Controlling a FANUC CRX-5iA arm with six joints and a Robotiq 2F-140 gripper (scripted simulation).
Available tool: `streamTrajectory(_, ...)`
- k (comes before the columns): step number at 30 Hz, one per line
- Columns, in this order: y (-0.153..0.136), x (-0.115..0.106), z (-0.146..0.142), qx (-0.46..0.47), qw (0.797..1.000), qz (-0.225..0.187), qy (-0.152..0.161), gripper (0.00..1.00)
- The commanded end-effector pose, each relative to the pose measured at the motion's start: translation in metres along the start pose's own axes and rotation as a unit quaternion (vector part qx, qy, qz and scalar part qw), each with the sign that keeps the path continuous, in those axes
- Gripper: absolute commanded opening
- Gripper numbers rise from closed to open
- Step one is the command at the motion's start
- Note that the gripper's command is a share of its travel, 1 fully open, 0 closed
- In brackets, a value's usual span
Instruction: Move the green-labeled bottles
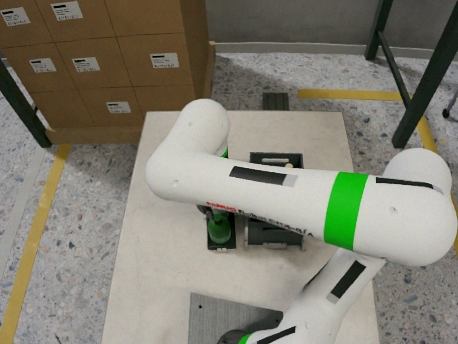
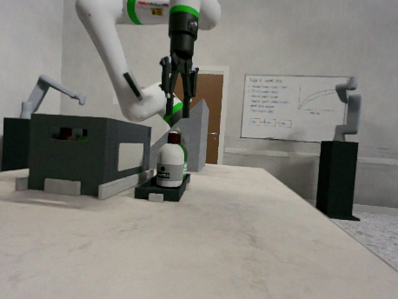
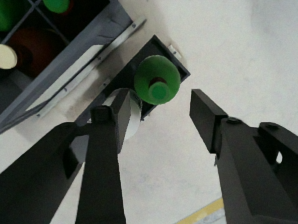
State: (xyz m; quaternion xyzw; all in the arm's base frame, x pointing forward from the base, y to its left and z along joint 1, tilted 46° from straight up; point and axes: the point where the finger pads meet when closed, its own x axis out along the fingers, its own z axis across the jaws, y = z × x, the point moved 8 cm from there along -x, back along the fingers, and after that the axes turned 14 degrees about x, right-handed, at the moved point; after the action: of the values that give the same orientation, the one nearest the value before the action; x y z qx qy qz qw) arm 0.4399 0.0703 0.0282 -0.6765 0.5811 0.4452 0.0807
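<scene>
Pincer (image 2: 179,110) part-open, empty, above green btl (image 3: 157,80).

The claw (image 2: 178,96) hangs vertically from the folded arm, fingers parted, empty.

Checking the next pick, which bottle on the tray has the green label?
The far bottle, green from above with a green cap, beside the gripper. The white-labeled bottle with a dark cap stands in front of it on the tray.
</scene>
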Motion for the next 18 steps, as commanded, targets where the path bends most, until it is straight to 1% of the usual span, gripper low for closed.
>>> streamTrajectory(1, -0.001, 0.002, 0.000, 0.000, 1.000, -0.001, 0.000, 0.44)
streamTrajectory(14, -0.001, 0.019, 0.000, 0.000, 1.000, -0.001, 0.000, 0.44)
streamTrajectory(18, -0.001, 0.022, 0.000, 0.000, 1.000, -0.001, 0.000, 0.44)
